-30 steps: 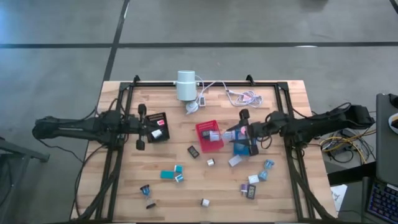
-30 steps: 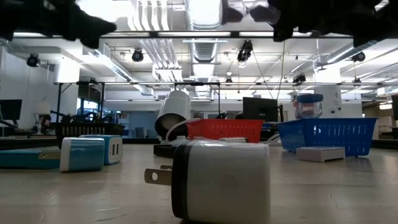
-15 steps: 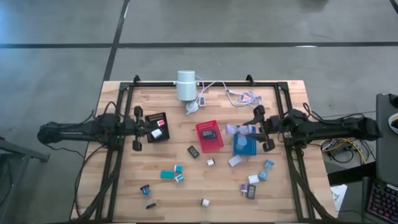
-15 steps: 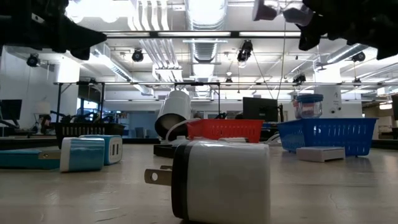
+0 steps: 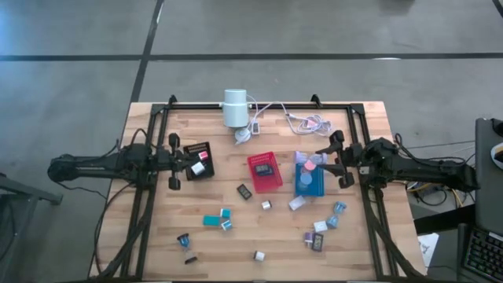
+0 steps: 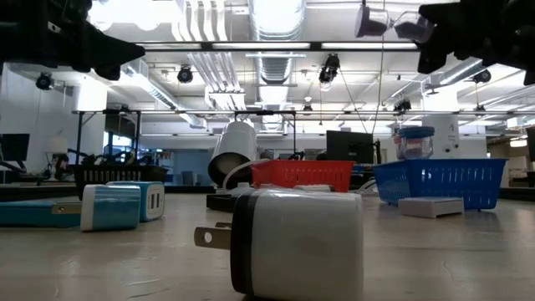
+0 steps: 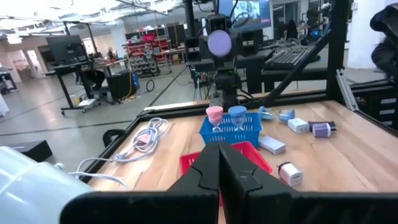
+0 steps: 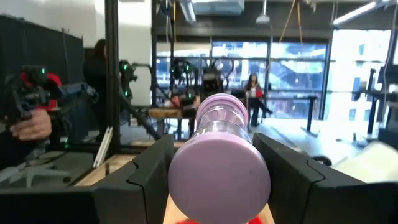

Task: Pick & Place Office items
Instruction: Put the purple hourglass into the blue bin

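1. The right gripper (image 5: 326, 159) hangs over the blue tray (image 5: 310, 185), near the worktop's right edge. Its fingers (image 8: 149, 171) pinch a lilac-ended sand timer; the right wrist view shows this large, while in the high view the timer is too small to make out clearly.
2. The left gripper (image 5: 174, 161) hangs by the black tray (image 5: 198, 150) toward the left edge, its fingers (image 7: 205, 171) pressed together with nothing between them.
3. In the low view both arms are cut off at the top of the picture as dark shapes, and a white plug block (image 6: 297, 242) close to the camera hides much of the worktop behind it.
4. A pink sand timer and a pale blue one (image 7: 237, 112) stand in the blue tray; the left wrist view shows them plainly.
5. The red tray (image 5: 265, 171) lies mid-worktop with a dark item (image 5: 264, 167) inside. What it is cannot be told.
6. Small teal blocks (image 5: 212, 220), white and dark pieces lie scattered toward the near edge.
7. A white cylinder (image 5: 234, 108) with cables (image 5: 302, 120) sits at the far edge.
8. The right wrist view shows a person (image 8: 34, 112) beyond the worktop.
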Robot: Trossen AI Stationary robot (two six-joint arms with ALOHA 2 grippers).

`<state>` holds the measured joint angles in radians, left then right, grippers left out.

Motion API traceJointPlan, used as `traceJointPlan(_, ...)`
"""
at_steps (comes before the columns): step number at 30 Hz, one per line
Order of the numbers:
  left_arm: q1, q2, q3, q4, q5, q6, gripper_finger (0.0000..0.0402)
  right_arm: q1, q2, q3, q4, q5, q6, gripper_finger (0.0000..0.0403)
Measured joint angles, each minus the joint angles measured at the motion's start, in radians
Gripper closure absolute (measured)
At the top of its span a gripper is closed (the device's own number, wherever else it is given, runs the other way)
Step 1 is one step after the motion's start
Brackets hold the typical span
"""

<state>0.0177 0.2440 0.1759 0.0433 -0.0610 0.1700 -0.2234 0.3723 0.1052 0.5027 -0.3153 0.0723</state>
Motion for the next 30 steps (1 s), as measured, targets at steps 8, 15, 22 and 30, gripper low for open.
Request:
traceJointPlan(8,0.0,0.0,-0.001,0.002,-0.006,0.011,0.0399,0.0,-0.105,-0.041,-0.003,-0.034,-0.015,0.021)
traceJointPlan(15,0.0,0.001,-0.001,0.002,-0.014,0.018,0.0397,-0.022,-0.163,-0.056,-0.058,-0.025,-0.032,0.021)
traceJointPlan(22,0.0,0.001,-0.001,0.002,-0.014,0.018,0.0397,-0.071,-0.159,-0.072,-0.107,-0.023,-0.016,0.021)
traceJointPlan(30,0.0,0.001,-0.001,0.002,-0.014,0.021,0.0396,-0.092,-0.148,-0.067,-0.097,0.02,0.03,0.021)
